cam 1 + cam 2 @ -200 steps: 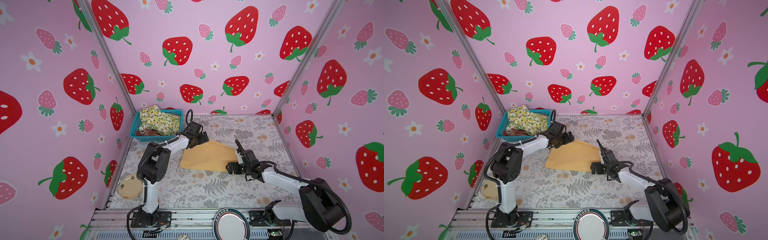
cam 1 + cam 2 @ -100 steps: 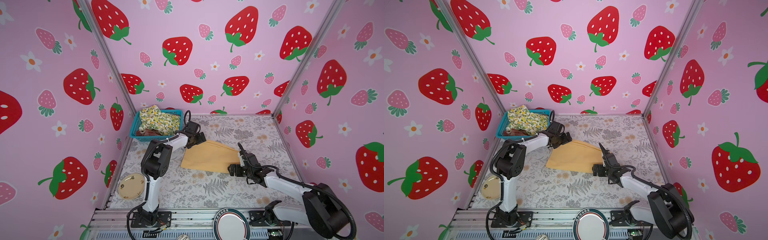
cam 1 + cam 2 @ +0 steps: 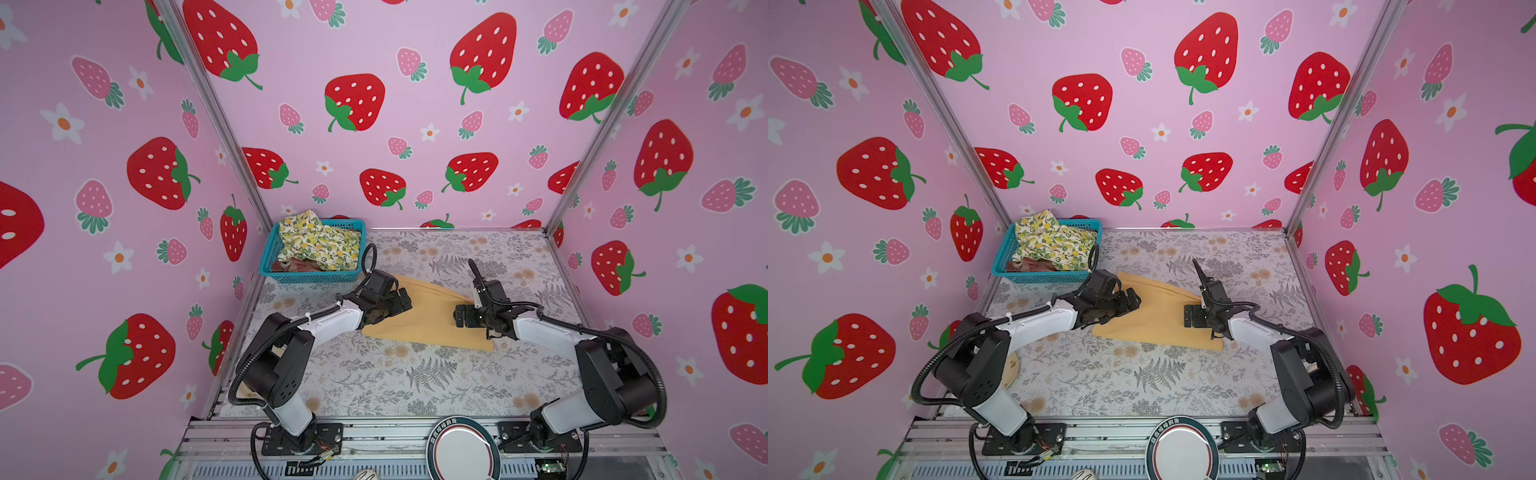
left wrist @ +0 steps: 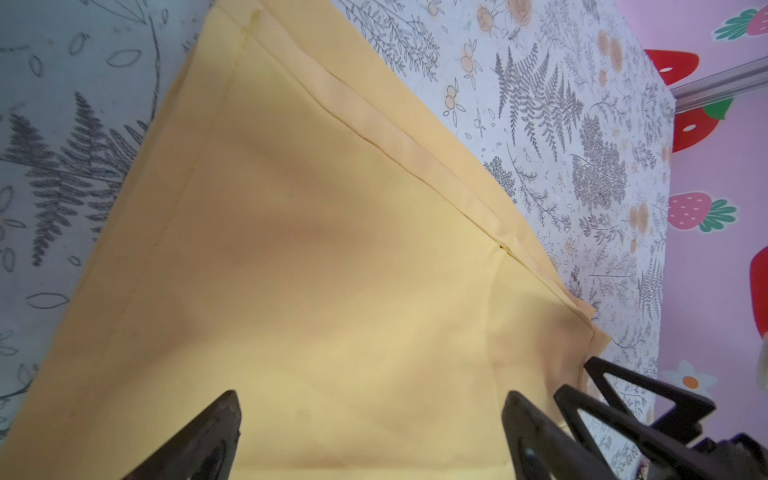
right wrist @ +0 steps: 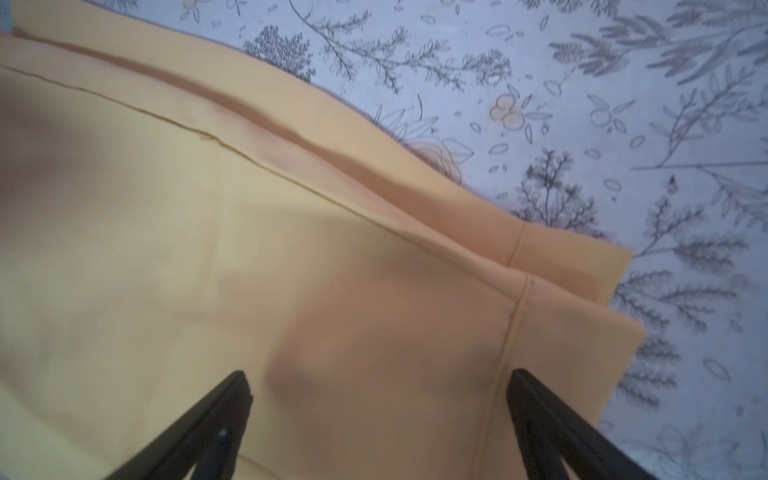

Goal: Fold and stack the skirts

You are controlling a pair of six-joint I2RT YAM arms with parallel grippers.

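Yellow skirt [image 3: 424, 320] lies flat on the bench [image 3: 415, 386] just beside the basket [image 3: 311, 277], which holds the lemon-print skirt [image 3: 320, 245] piled over the plaid skirt [image 3: 295, 266]. In both top views the left pincer [image 3: 400, 302] hangs over the skirt's edge nearest the basket and the right pincer [image 3: 460, 319] over the edge farthest from it, both with jaws wide apart and empty. The left wrist view shows the left pincer [image 4: 372, 399] spread above smooth cloth with a stitched band along one edge. The right wrist view shows the right pincer [image 5: 378, 376] spread above a corner where two layers sit slightly offset. Closing there could, I judge, catch only the upper layer and peel the fold open, or drag the cloth into wrinkles.
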